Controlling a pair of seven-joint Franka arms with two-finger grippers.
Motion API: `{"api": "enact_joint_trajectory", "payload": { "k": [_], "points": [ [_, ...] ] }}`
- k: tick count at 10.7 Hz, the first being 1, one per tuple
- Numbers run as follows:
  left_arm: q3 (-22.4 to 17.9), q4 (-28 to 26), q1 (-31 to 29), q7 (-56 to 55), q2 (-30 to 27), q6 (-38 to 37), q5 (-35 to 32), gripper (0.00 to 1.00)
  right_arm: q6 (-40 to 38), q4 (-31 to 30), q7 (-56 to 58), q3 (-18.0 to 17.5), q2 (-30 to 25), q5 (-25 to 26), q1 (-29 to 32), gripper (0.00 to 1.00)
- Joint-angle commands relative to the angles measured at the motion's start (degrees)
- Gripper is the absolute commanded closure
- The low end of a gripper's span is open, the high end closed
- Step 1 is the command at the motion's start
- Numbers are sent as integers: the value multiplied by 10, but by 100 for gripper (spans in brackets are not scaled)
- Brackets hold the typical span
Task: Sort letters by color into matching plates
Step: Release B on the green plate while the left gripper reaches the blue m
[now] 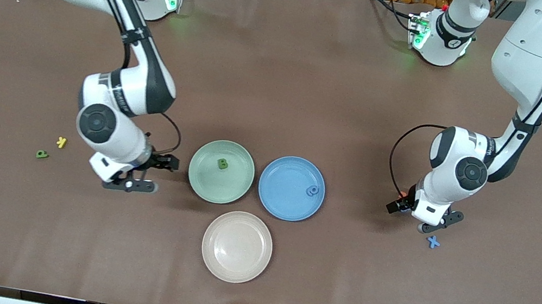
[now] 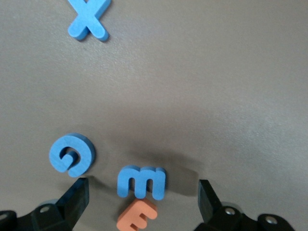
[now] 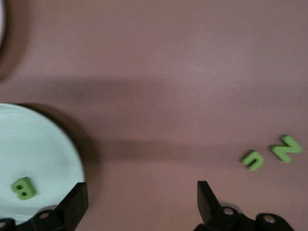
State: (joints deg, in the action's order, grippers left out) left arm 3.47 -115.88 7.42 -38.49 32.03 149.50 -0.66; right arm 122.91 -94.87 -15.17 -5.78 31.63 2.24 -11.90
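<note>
While both arms reach down over the brown bench [image 1: 282, 82], neither holds anything. The right gripper [image 1: 148, 175] hangs low beside the mint green plate [image 1: 200, 179], toward the right arm's end, with its fingers [image 3: 72, 202] spread wide and empty. A green B [image 1: 222, 164] lies in that plate. The right wrist view shows two more green letters, a U [image 3: 253, 160] and an N [image 3: 287, 148], side by side on the bare bench. Farther toward the right arm's end lie another green letter [image 1: 42, 154] and a yellow letter [image 1: 62, 142] near it. The blue plate [image 1: 280, 197] sits just beside the green one and holds one blue letter [image 1: 312, 191] near its rim. The cream plate [image 1: 233, 267] lies nearer the camera than both. The left gripper [image 1: 430, 220] is low over the bench toward the left arm's end, fingers [image 2: 77, 199] wide apart and empty; between them the left wrist view shows a blue M [image 2: 142, 181] touching an orange E [image 2: 137, 216], with a blue G [image 2: 71, 154] beside them. A blue X [image 1: 433, 242] lies close by.
</note>
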Motion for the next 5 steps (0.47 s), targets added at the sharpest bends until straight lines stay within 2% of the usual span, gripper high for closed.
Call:
{"api": "enact_joint_trajectory", "payload": {
  "k": [1,2,5],
  "points": [
    [-1,-1,-3,-14,0,8,-12,92,-19,-5,8,-6,-16,1,64,0],
    [0,-1,-6,-14,-1,7,-12,100,-19,-4,1,-6,-16,-1,81,0],
    [0,-1,-5,-14,-1,7,-12,100,-16,-6,-1,43,-18,-23,91,0]
  ]
}}
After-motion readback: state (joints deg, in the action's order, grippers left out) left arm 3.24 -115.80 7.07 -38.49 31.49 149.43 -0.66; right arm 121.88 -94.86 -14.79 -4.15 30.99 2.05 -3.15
